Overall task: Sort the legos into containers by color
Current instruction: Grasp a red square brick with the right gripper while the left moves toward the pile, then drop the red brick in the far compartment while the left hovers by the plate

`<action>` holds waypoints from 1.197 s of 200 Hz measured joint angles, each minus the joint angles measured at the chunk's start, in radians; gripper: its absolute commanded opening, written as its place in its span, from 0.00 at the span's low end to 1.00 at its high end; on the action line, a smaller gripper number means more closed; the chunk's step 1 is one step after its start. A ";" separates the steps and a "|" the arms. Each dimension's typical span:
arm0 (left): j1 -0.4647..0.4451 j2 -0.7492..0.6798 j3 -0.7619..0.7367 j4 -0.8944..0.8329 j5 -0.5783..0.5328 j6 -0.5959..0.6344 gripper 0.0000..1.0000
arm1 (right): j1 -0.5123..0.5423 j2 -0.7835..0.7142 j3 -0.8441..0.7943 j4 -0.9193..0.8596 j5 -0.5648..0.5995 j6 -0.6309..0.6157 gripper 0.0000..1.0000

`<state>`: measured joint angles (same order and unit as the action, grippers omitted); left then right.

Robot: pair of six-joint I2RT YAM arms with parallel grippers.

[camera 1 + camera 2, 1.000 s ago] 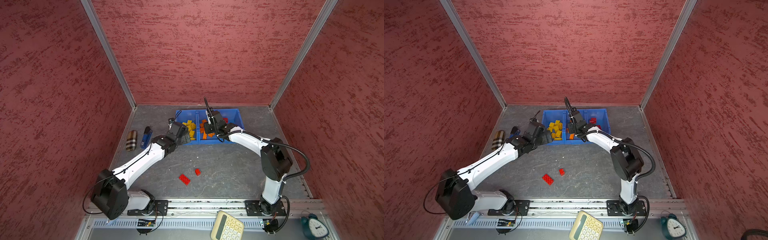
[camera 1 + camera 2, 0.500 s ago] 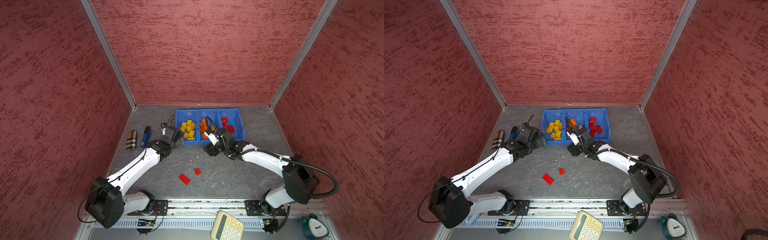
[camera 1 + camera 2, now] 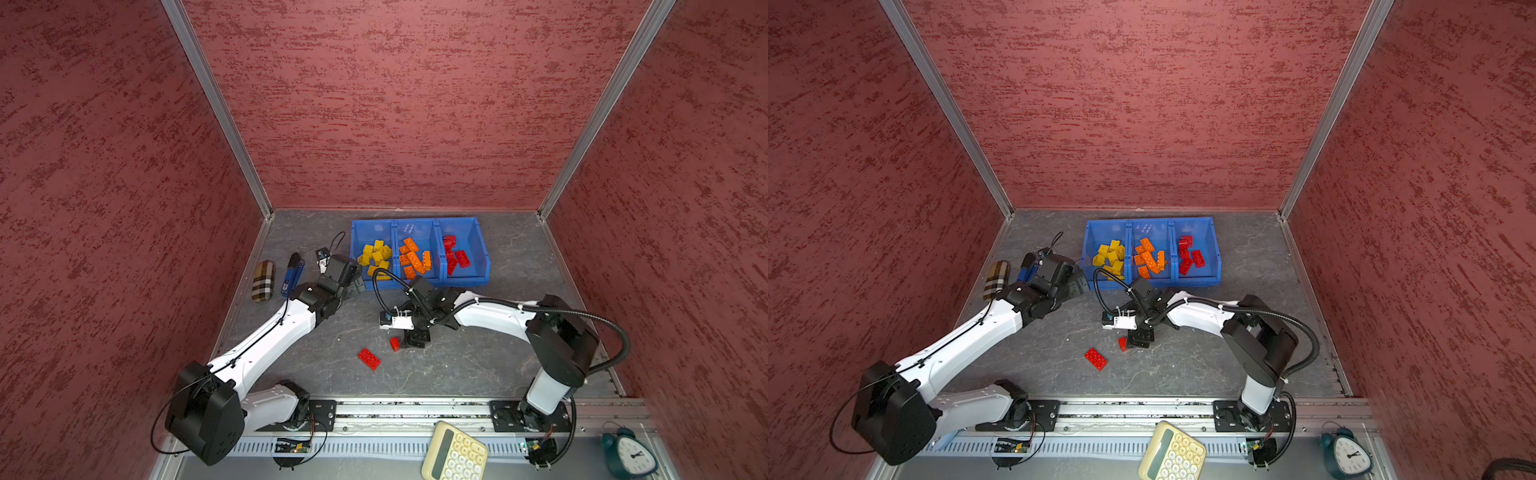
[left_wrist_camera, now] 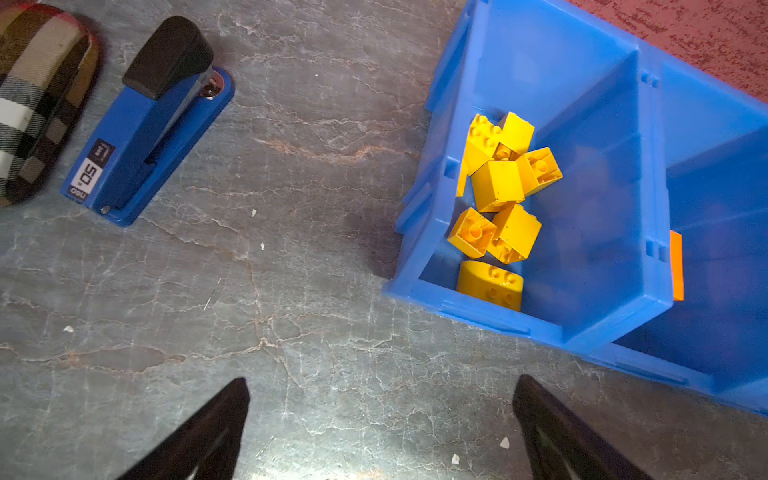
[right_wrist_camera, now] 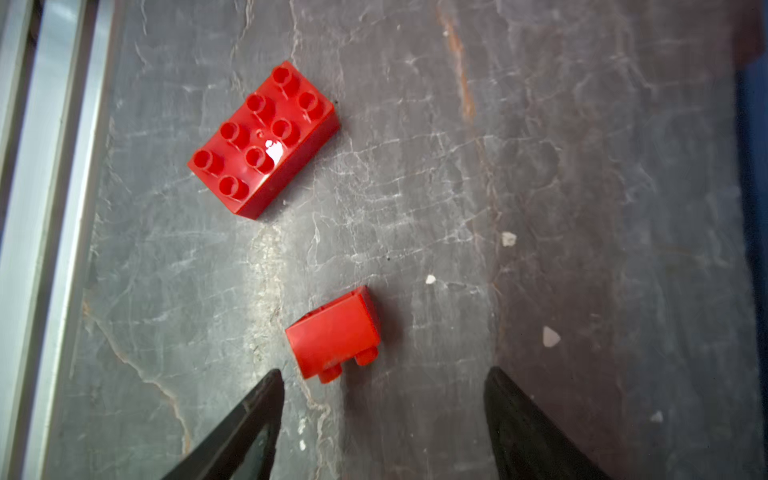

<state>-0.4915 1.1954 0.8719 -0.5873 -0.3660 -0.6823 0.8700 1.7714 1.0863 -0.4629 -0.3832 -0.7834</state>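
Note:
The containers (image 3: 465, 281) stand at the back, three joined blue bins holding yellow legos (image 3: 376, 257), orange legos (image 3: 413, 257) and red legos (image 3: 455, 255). Two red legos lie loose on the table: a long brick (image 3: 369, 358) (image 5: 264, 139) studs up, and a small square brick (image 3: 395, 343) (image 5: 332, 334) on its side. My right gripper (image 3: 417, 338) (image 5: 384, 374) hangs open and empty over the table, the small brick just beyond its fingertips. My left gripper (image 3: 357, 284) (image 4: 382, 381) is open and empty by the yellow bin's front corner.
A blue stapler (image 3: 292, 274) (image 4: 145, 124) and a plaid case (image 3: 263, 281) lie at the left by the wall. A calculator (image 3: 453, 453) and a clock (image 3: 627, 453) sit in front of the arms' base rail. Red walls close in three sides.
My right gripper has left the orange bin, come forward to the loose red bricks and opened wider. My left gripper has drawn back from over the yellow bin.

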 measured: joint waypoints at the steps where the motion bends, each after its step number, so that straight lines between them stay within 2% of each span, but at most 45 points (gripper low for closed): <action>1: 0.000 -0.001 -0.001 0.000 0.000 0.000 1.00 | 0.000 0.002 0.002 -0.002 0.000 -0.002 0.77; 30: 0.005 -0.005 -0.009 -0.014 -0.004 -0.002 1.00 | 0.021 0.079 0.079 -0.055 0.006 -0.083 0.77; 106: 0.014 -0.005 -0.011 -0.023 -0.011 0.000 0.99 | 0.042 0.177 0.178 -0.185 -0.005 -0.177 0.61; 135: 0.016 -0.004 -0.023 -0.024 -0.011 -0.001 1.00 | 0.050 0.178 0.178 -0.178 -0.006 -0.171 0.49; 184: 0.003 -0.003 -0.024 -0.045 -0.002 -0.001 1.00 | 0.052 0.160 0.133 -0.105 -0.007 -0.136 0.36; 239: -0.100 -0.020 -0.042 -0.177 0.042 -0.055 1.00 | 0.039 -0.014 0.003 0.006 0.005 0.005 0.32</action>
<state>-0.5919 1.1755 0.8295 -0.7643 -0.3241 -0.7376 0.9089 1.7569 1.0893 -0.4568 -0.3782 -0.7784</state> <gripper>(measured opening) 0.996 0.354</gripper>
